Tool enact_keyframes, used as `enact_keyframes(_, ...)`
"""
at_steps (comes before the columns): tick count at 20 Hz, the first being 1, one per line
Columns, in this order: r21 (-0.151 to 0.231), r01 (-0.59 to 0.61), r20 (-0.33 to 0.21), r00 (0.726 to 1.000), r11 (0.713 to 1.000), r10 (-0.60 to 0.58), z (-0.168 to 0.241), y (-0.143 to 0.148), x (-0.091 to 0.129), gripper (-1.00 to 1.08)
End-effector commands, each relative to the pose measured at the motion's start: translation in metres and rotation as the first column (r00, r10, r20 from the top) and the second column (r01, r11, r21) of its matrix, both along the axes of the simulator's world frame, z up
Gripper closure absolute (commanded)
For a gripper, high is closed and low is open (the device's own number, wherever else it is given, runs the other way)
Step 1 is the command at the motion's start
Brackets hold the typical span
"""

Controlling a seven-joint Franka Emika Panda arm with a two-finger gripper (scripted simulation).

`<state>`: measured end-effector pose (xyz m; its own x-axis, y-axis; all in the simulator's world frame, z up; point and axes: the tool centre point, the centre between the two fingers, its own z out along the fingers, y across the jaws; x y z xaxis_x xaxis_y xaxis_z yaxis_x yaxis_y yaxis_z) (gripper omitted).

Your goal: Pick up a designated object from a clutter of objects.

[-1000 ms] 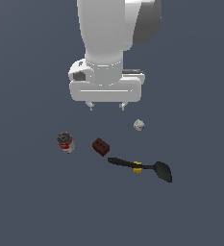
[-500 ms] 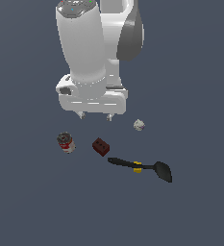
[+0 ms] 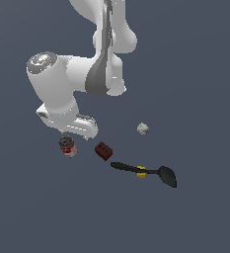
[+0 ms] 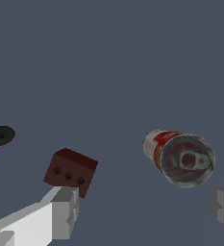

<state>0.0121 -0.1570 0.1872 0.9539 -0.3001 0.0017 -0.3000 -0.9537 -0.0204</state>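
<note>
Arm bent low, wrist tilted; gripper (image 4: pixel 144 211) just above soup can (image 3: pixel 67 147), jaws spread wide, holding nothing. Red block (image 3: pixel 103 150) beside can.

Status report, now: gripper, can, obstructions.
Gripper open, empty, above the soup can. Can upright, untouched. Red block close beside it, apart; spatula and white lump farther off.

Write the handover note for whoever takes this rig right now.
Gripper: open, empty, just above the can, not around it.
Can stands upright at the exterior view's left; block beside it, spatula and white lump further toward the right.
Done: nothing grasped or lifted.
Left: centre the fingers over the can, descend, close, lift clear of the block.
</note>
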Motion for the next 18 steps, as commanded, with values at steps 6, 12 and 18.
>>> enact_keyframes(6,-0.014,0.103,-0.006,0.995,0.995,-0.103,-0.048,-0.055,-0.016,-0.92)
enact_keyframes(12,-0.019,0.128,-0.008,0.992,0.992,-0.128,-0.06,-0.069,-0.021,-0.92)
enact_keyframes(18,-0.018,0.126,-0.009,0.992,0.992,-0.126,-0.067,-0.067,-0.021,-0.92)
